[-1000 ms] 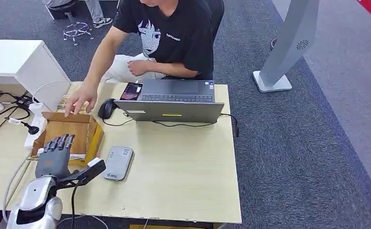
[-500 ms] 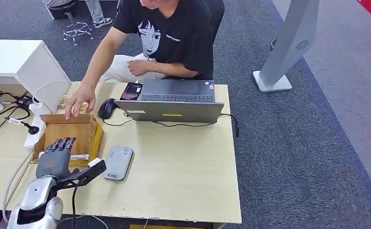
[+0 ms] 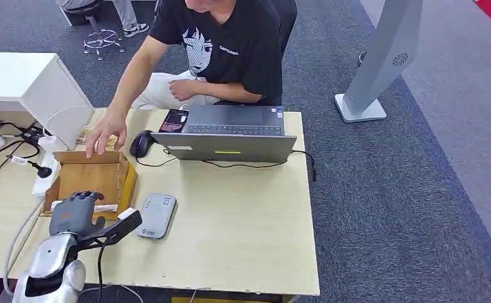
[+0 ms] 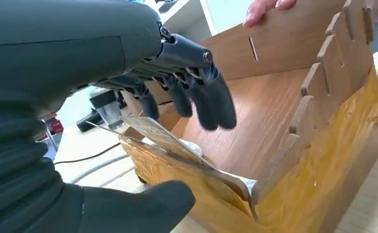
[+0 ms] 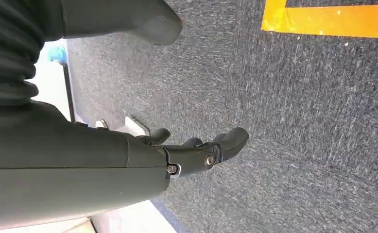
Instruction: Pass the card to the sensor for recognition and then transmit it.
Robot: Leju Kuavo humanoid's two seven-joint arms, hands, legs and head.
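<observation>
The left hand (image 3: 74, 211) is held over the near edge of the wooden box (image 3: 107, 178), its fingers (image 4: 211, 104) curled down above the card (image 4: 163, 138), which lies tilted on the box's near wall; no grasp is seen, with thumb and fingers apart. The grey sensor (image 3: 156, 215) is placed on the table (image 3: 243, 227) just beside the box. The box's far wall is touched by a person's hand (image 3: 106, 132). The right hand (image 5: 197, 150) is seen hanging above carpet, loosely curled around nothing.
</observation>
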